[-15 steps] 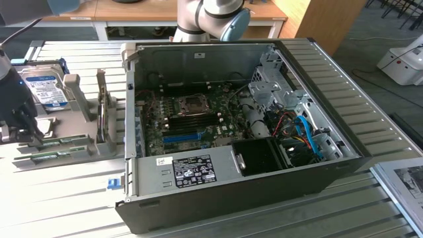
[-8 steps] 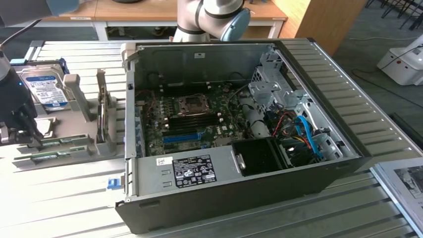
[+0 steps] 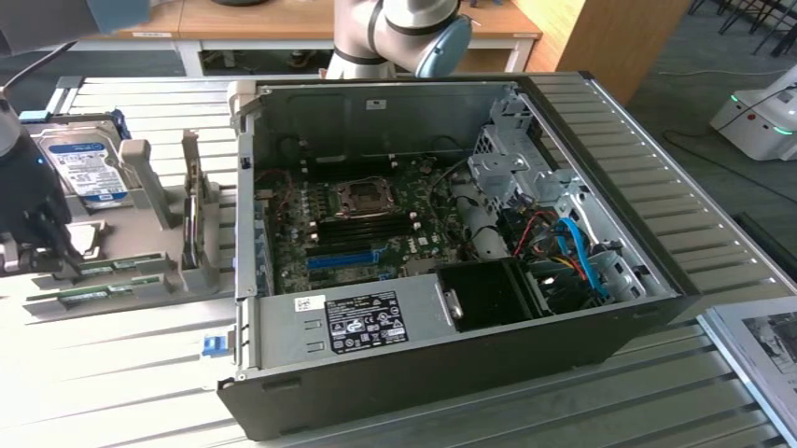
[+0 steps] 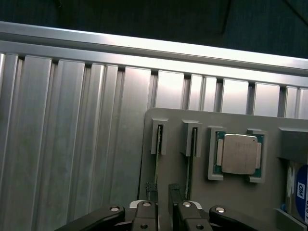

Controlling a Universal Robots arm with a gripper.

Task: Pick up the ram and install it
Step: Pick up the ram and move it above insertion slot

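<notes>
The black two-fingered gripper (image 4: 163, 188) has its jaws apart with a dark gap between them, and nothing is clamped in that gap. Right at the fingertips, two long, thin green circuit-board sticks stand on edge in the narrow slots of a flat grey plastic holder (image 4: 175, 118); the first ram stick (image 4: 157, 161) runs up to the tip of one finger; the second ram stick (image 4: 190, 159) passes just beside the outer face of the other finger; whether either finger touches a stick I cannot tell. Farther along the holder, beyond the second stick, a square silver processor chip (image 4: 239, 154) sits in its own recess; past it shows the blue label of a hard drive (image 4: 301, 192); beyond the holder runs the ribbed aluminium table (image 4: 72, 144).

The exterior view adds the open black computer case (image 3: 412, 392), well apart from the gripper towards the exterior view's right; inside lie a green motherboard (image 3: 293, 252) and a bright blue slot strip (image 3: 339, 259); the case's near wall stands between holder and board.
</notes>
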